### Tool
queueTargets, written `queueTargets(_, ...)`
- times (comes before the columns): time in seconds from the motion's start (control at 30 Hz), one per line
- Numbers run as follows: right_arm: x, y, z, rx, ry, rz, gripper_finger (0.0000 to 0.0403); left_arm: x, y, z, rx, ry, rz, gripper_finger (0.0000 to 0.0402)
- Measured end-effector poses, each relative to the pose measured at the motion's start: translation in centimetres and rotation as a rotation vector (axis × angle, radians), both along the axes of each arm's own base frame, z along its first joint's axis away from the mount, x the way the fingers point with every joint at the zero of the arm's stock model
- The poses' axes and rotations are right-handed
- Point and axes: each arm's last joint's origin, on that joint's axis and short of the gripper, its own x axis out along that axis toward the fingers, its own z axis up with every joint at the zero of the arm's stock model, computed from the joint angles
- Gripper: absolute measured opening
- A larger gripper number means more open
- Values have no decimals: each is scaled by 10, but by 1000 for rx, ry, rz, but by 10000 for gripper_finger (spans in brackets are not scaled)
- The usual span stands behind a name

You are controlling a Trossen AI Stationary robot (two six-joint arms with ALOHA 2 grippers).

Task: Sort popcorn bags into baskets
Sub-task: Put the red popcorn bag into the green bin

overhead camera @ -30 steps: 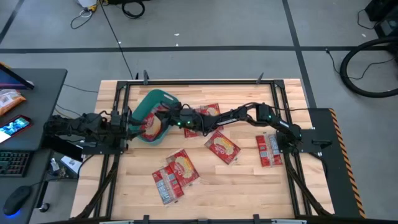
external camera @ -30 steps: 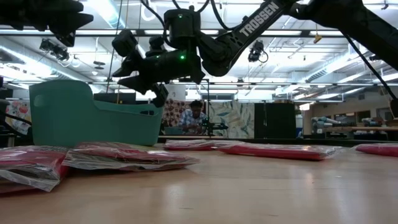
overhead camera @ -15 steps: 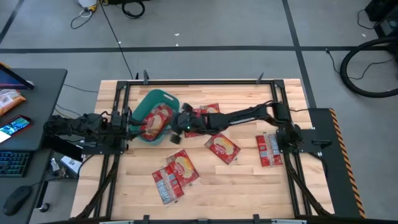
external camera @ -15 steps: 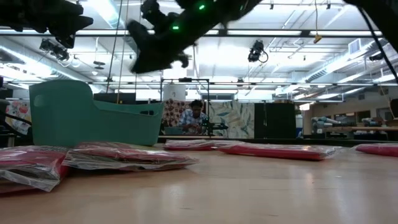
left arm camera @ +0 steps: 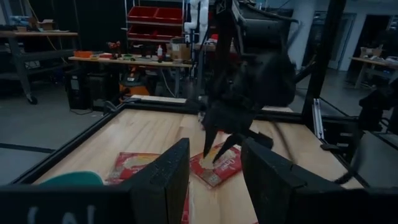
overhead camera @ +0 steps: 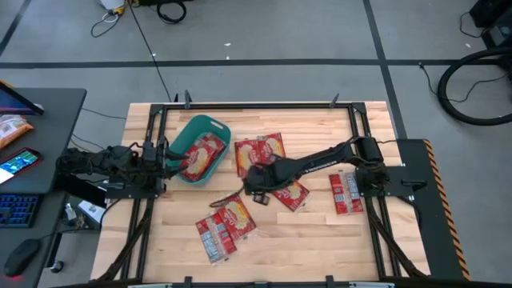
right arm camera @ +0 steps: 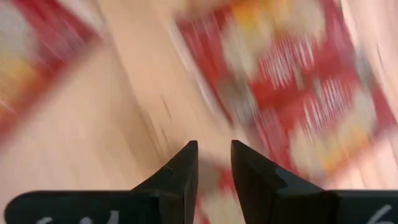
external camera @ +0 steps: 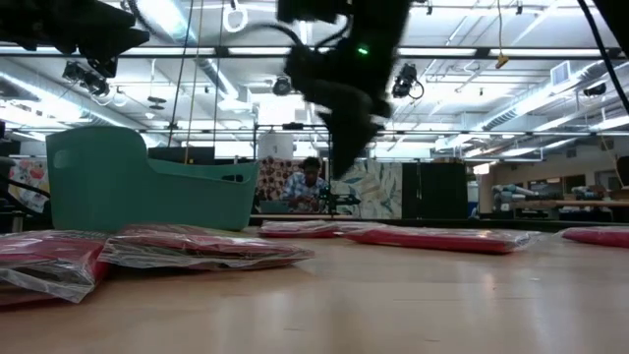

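The teal basket sits at the table's left with two overlapping red popcorn bags lying inside it. Several more red bags lie flat on the wood: two at the far middle, one at the centre, one at the right, two near the front. My right gripper hangs open over the table, fingers pointing down, beside the central bag. My left gripper is open at the basket's left end. My left gripper stands right by the basket's left end with nothing between its fingers; I cannot tell whether it touches the basket.
A black frame runs around the wooden tabletop. Bare wood lies along the near right part and between the basket and the front bags. A desk with a phone and keyboard stands off the left edge. A person sits in the room beyond.
My right gripper has swung from above the basket toward the table's middle and near edge, tipping until its fingers point down. The bags that sat under it stay in the basket and now show more fully.
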Motion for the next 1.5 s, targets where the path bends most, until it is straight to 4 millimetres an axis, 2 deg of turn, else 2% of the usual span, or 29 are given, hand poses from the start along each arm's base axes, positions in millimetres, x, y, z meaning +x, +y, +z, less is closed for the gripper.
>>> queueTargets(0.2,-43,7,4,-34,301,-258,101,0,0,-1,-2,7,0,151)
queueTargets(0.37,-70,10,-8,-32,443,-377,101,0,0,-1,-15,7,0,151)
queueTargets(0.57,-112,7,-29,43,518,-517,101,0,0,-2,-17,20,0,151)
queueTargets(0.67,-136,3,-31,65,550,-602,101,0,0,-2,-17,19,0,151)
queueTargets(0.8,-160,0,-27,120,484,-702,101,0,0,-2,-16,19,0,151)
queueTargets(1.03,-174,0,-32,257,380,-775,117,0,0,-2,-17,19,0,151)
queueTargets(1.33,-182,-2,-37,221,404,-847,218,0,0,-2,-16,19,0,151)
queueTargets(1.5,-181,-2,-38,202,367,-936,242,0,0,-2,-17,19,0,151)
